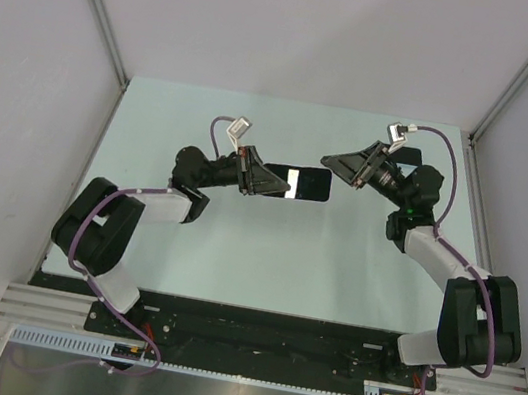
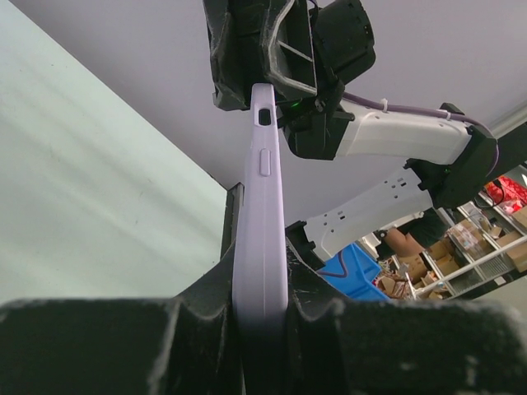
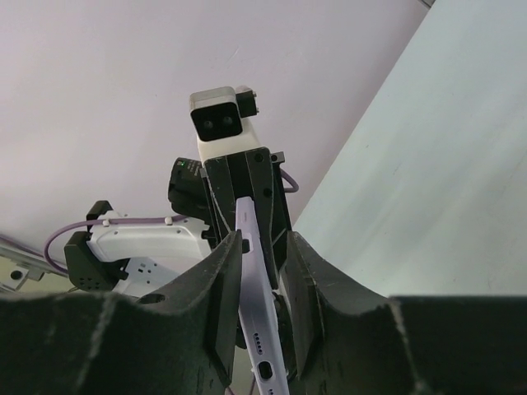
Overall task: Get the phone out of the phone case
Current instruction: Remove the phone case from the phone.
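A: Top view, status?
B: The phone (image 1: 309,183) is hanging above the table (image 1: 234,253), between the left gripper (image 1: 281,185) and the right gripper (image 1: 331,160).
A: Left wrist view?
B: The left gripper (image 2: 260,247) is clamping the lilac phone case (image 2: 262,197) edge-on. The right gripper (image 2: 262,90) is meeting its far end.
A: Right wrist view?
B: The right gripper (image 3: 259,271) is straddling the phone case (image 3: 262,329). It is not yet pressing on the case.

In the middle of the top view, the lilac-cased rectangular phone (image 1: 309,184) hangs above the pale flat surface (image 1: 264,258). Its left end sits between the fingers of the left gripper (image 1: 281,184), its right end between those of the right gripper (image 1: 331,161).
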Robot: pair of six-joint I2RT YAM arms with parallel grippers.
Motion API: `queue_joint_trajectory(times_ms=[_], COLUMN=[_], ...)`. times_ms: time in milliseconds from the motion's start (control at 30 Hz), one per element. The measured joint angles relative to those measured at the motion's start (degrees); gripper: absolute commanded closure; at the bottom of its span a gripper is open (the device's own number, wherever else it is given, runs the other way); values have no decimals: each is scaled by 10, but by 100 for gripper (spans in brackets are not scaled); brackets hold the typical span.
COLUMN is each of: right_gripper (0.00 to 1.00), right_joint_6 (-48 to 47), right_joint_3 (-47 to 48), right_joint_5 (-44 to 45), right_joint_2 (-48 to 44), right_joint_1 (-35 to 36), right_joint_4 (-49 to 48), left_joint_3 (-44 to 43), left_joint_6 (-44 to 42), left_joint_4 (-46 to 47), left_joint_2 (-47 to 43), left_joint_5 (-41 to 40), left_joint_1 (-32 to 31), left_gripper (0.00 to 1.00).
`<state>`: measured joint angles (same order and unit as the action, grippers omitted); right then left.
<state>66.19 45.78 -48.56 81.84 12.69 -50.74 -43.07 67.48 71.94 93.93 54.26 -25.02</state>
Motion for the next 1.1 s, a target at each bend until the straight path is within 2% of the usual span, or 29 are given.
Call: queue_joint_trajectory(times_ms=[333, 533, 733, 1100], right_gripper=[64, 55, 47, 44], right_joint_6=[-2, -9, -55, -153], right_joint_3=[0, -6, -7, -7], right_joint_5=[3, 7, -7, -15], right_joint_2=[-6, -7, -10, -5], right_joint_1=[-3, -6, -5, 7], right_joint_4=[4, 3, 2, 21], left_joint_3=[6, 15, 17, 17], left_joint_6=[0, 1, 2, 17], left_joint_4=[0, 4, 4, 4], left_joint_2=[-1, -1, -1, -2], left_joint_5=[-21, -39, -57, -61], left_joint_1=[12, 25, 33, 33], left_gripper=[100, 100, 100, 100])
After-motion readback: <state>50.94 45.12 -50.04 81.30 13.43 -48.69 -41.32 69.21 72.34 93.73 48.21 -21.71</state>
